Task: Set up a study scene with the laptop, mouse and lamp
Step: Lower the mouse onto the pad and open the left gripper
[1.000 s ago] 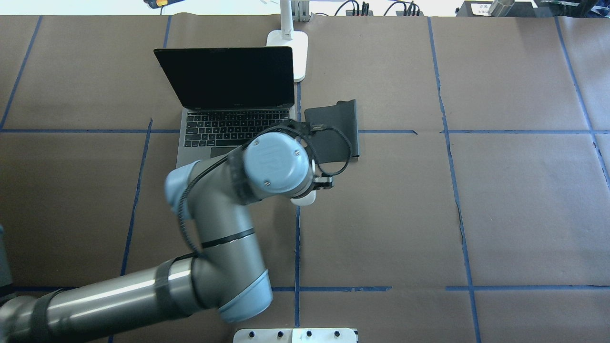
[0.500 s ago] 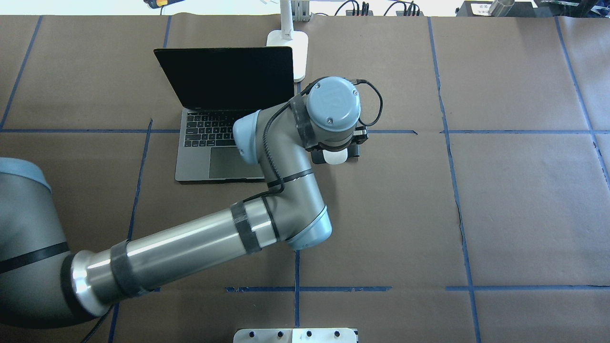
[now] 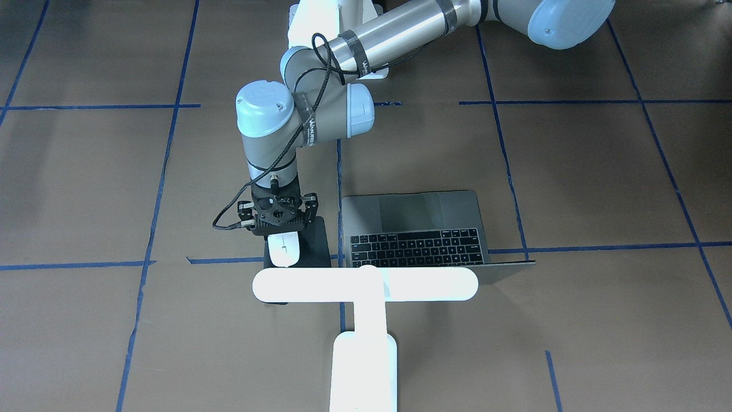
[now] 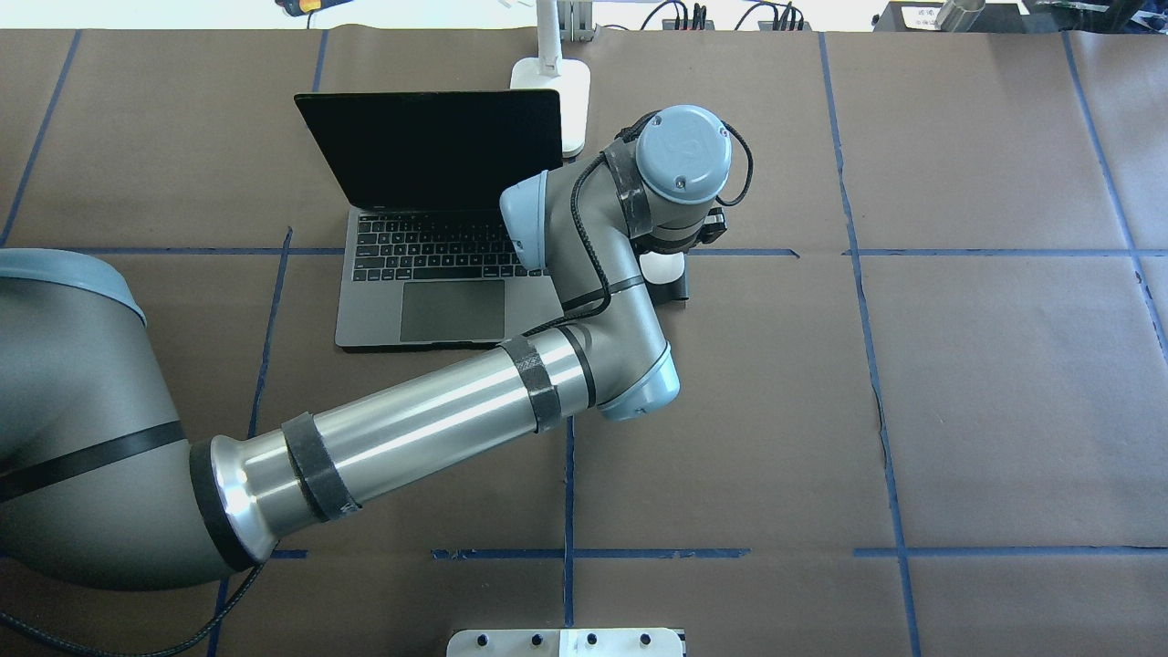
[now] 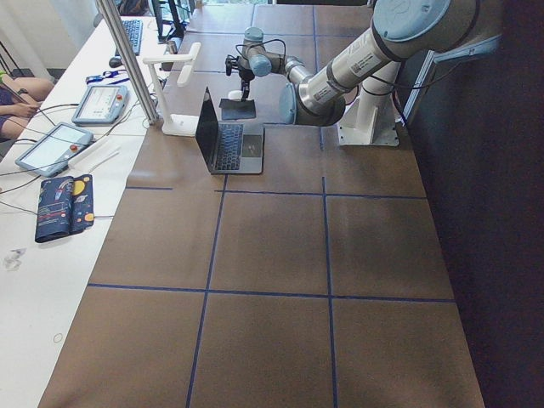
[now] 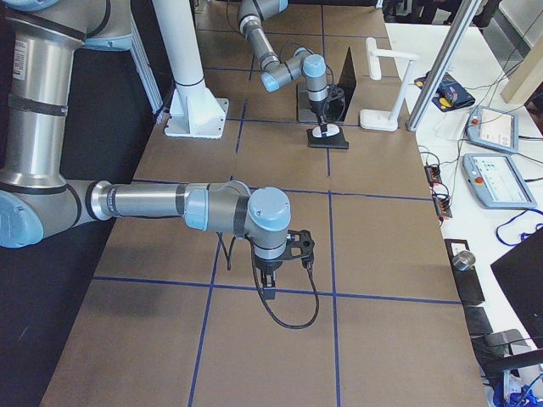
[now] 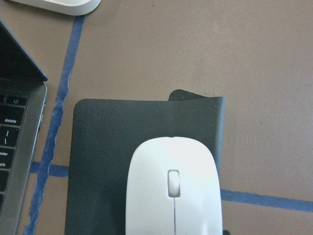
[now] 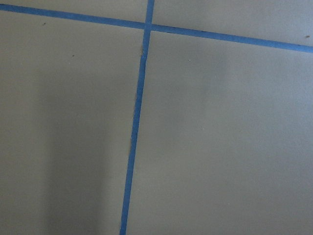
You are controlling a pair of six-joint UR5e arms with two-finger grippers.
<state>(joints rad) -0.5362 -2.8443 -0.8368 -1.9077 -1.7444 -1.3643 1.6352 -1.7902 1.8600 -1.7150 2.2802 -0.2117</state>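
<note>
The open grey laptop (image 4: 429, 274) stands left of the table's middle, its screen dark. It also shows in the front view (image 3: 417, 226). The white lamp stands behind it on its base (image 4: 558, 91); its bar head (image 3: 366, 284) hangs over the laptop's far edge. My left gripper (image 3: 283, 232) points straight down and is shut on the white mouse (image 3: 284, 250). It holds the mouse low over a black pad (image 7: 112, 156) right of the laptop. The mouse fills the lower left wrist view (image 7: 173, 188). My right gripper (image 6: 267, 288) hangs over bare table; I cannot tell its state.
The white bolted pedestal (image 4: 566, 641) sits at the table's near edge. Blue tape lines cross the brown table cover (image 8: 137, 117). Tablets and cables lie on the side bench (image 5: 59, 144) beyond the lamp. The left arm's elbow and forearm (image 6: 153, 203) stretch across the left half.
My left arm has carried the mouse away from the table's middle, forward and to the right, to above the black pad beside the laptop.
</note>
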